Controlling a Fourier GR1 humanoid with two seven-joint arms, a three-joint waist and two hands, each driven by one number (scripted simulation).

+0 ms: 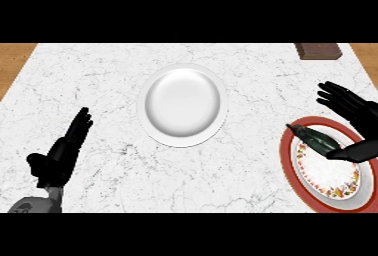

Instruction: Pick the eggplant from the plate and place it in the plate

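The eggplant (316, 138) is bracketed on the red-rimmed plate (294, 172) by the right robot hand (356, 117), fingers spread. The left robot hand (60, 155) is held open at eight o'clock of the white plate (183, 104).

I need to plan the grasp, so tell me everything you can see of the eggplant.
The eggplant is dark green-black, glossy and elongated, narrowing to a stem end that points up-left. It lies on its side at the upper left of the red-rimmed plate, its tip reaching the rim. The right hand is open around it: fingers spread above, the thumb at its lower right end, apparently touching. Part of that end is hidden by the thumb.
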